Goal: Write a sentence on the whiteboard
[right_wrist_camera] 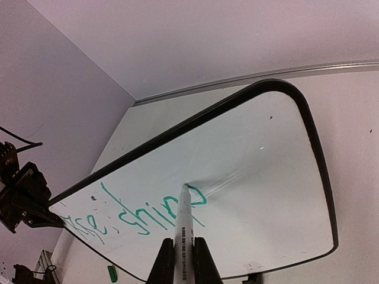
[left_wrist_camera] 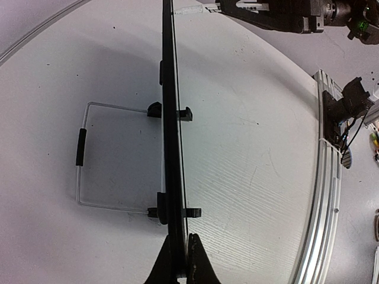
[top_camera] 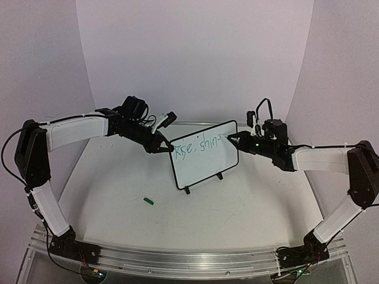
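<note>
The whiteboard (top_camera: 204, 155) stands on the table (top_camera: 249, 213) midway between the two arms, resting on its two black feet (top_camera: 187, 190). Its long axis runs left to right, with the right end angled farther from the arm bases than the left. The written face is turned toward the bases and leans back a little. In the left wrist view the whiteboard (left_wrist_camera: 170, 118) shows edge-on as a thin black line running straight up the picture, with a wire stand (left_wrist_camera: 83, 154) behind its back face.

The left gripper (top_camera: 161, 147) is closed narrow on the whiteboard's upper left edge. Its fingertips (left_wrist_camera: 195, 260) pinch the black frame from both sides.

The right gripper (top_camera: 232, 139) reaches in at the whiteboard's upper right and is closed narrow around a white marker (right_wrist_camera: 183, 219). The marker points away from the gripper toward the whiteboard's face, and its tip touches the surface.

The sentence (top_camera: 198, 146) is a single line of thin green handwriting that follows the whiteboard's long axis across its upper half. It begins near the left gripper and ends at the marker tip, and reads roughly "Rise, shin".

A green cap (top_camera: 148, 202) lies on the table in front of the whiteboard's left end, apart from it.
</note>
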